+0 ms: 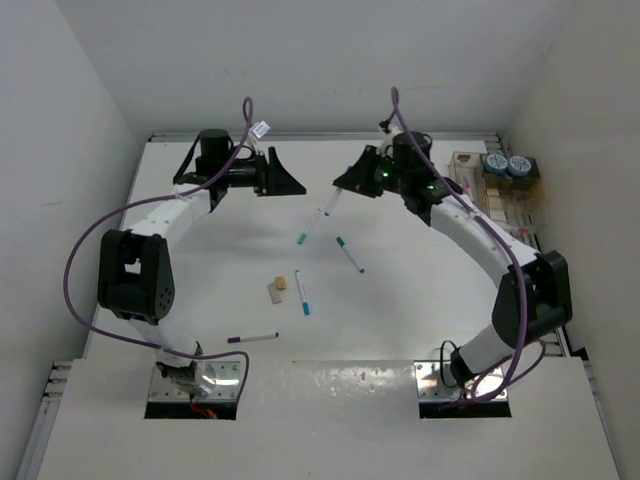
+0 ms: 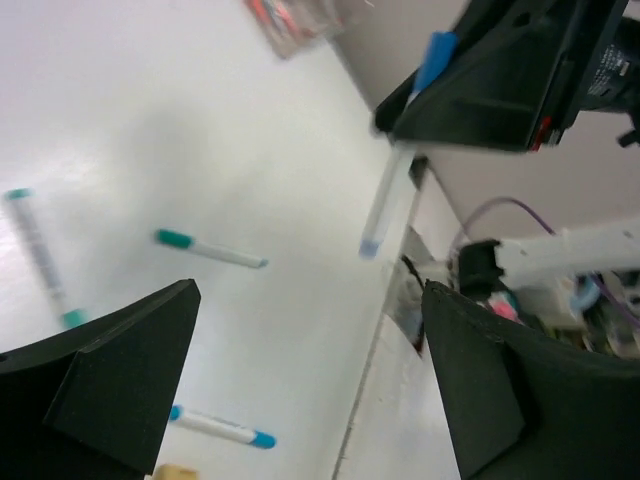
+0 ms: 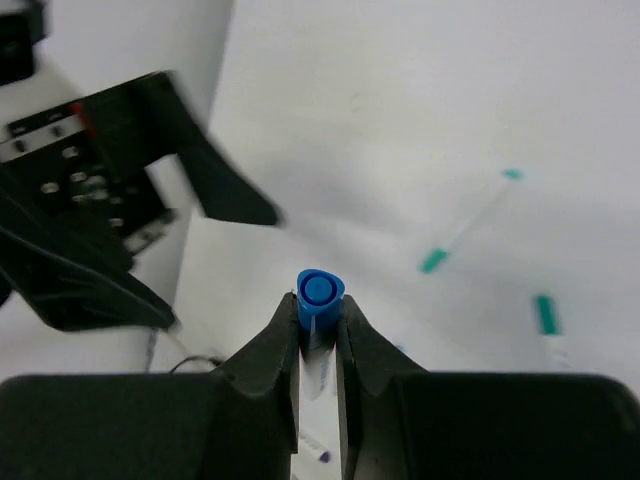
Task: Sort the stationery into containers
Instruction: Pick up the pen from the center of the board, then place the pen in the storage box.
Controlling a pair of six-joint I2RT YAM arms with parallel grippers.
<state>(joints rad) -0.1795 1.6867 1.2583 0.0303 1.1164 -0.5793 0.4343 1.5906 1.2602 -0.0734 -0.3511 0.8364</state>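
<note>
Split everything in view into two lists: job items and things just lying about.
Job: blue-capped pen in the right pincer; teal pen, second teal pen, blue pen and purple pen on the table; two small blocks; two rolls; the containers.
Just there: purple cables; metal base plates.

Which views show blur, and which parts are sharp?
Left wrist view: all but the near gripper fingers smeared, even the teal-capped pen. Right wrist view: the blue pen cap is sharp, the table pens behind it soft. Top view: sharp, with faint shadows on the table.
</note>
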